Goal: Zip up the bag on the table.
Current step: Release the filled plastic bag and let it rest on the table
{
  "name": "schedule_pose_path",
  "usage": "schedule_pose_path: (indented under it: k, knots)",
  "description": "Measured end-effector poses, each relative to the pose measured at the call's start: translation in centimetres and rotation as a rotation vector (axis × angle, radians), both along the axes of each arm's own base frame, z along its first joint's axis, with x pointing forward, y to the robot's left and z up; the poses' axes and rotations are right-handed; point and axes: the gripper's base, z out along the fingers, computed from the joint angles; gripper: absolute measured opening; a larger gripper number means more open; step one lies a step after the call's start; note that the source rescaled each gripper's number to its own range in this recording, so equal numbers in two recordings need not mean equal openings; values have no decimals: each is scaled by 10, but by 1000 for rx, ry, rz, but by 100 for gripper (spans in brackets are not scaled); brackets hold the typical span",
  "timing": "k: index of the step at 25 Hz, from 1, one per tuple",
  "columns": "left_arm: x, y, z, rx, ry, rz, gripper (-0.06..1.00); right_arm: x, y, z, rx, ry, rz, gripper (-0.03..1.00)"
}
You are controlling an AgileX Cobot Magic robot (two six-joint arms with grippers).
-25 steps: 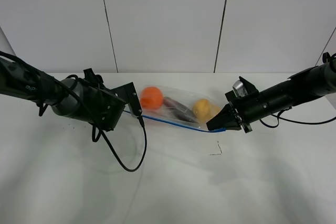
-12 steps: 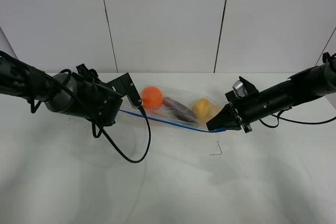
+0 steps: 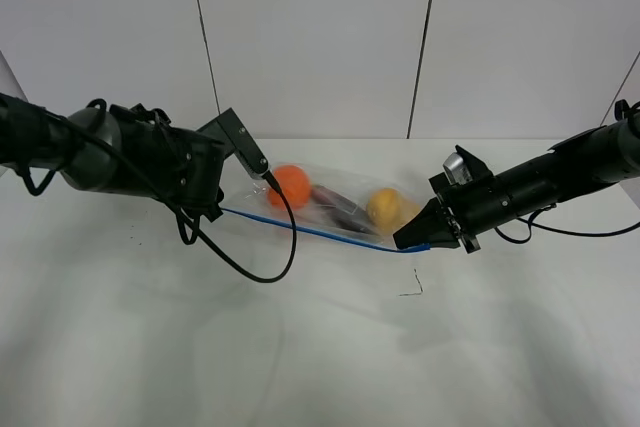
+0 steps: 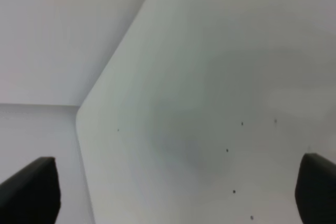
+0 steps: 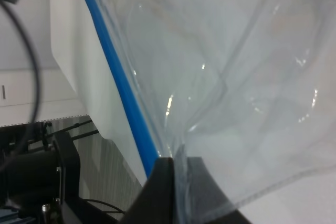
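Lifting away from blue zipper strip (image 3: 310, 231), left gripper (image 3: 258, 165) now higher, jaws wide apart; right gripper (image 3: 412, 237) clamped on end of bag (image 3: 335, 202), bag between both.

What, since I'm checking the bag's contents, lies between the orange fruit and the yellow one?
A dark purple fruit, inside the bag, between the orange fruit and the yellow fruit; the exterior high view shows it.

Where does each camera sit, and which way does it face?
Exterior high: up high, looking down at left arm, right arm, white matte table, clear rectangular plastic zip bag.
Left wrist: left arm, facing table corner; open left fingers flank it.
Right wrist: right arm, close on bag; right fingers pinch it.
Shared: bag, exterior and right wrist.
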Motion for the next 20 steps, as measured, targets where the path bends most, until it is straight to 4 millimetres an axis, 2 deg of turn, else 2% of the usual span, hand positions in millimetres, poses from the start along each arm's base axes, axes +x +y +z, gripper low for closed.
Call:
schedule_pose_path:
  k: [6,10,14,20]
  knots:
    - [12,-13,41,-116,2,38,100,0,0,0,0,0,0,0]
    - [26,-10,74,-254,-28,124,100,0,0,0,0,0,0,0]
    - [35,14,108,-360,-36,208,100,0,0,0,0,0,0,0]
    - [29,73,144,-484,38,371,100,0,0,0,0,-7,4,0]
